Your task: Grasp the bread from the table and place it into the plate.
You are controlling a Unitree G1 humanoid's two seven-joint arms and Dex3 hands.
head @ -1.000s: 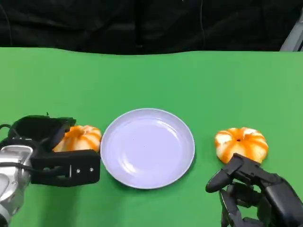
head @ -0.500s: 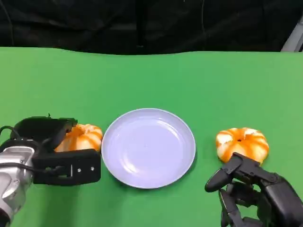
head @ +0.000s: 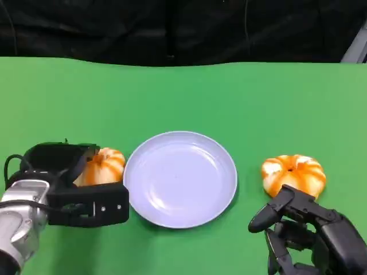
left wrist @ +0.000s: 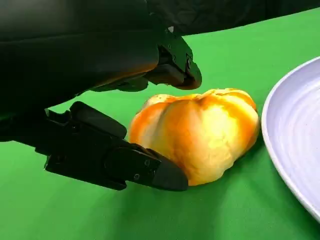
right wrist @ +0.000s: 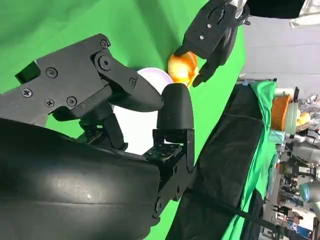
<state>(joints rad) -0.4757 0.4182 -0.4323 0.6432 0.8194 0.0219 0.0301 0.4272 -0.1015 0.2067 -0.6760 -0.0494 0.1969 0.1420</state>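
An orange-and-white bread roll lies on the green table just left of the pale lilac plate. My left hand reaches around this roll from the left. In the left wrist view one finger lies against the lower side of the roll and another hovers just over its top, while the roll rests on the cloth beside the plate's rim. My right hand sits at the lower right with its fingers closed, holding nothing.
A second orange-and-white roll lies right of the plate, just beyond my right hand. Green cloth stretches back to a black backdrop. The right wrist view looks across at my left hand over the roll.
My left hand has slid a little to the right, closer around the left roll, and the roll has shifted slightly toward the plate. My right hand has stayed where it was.
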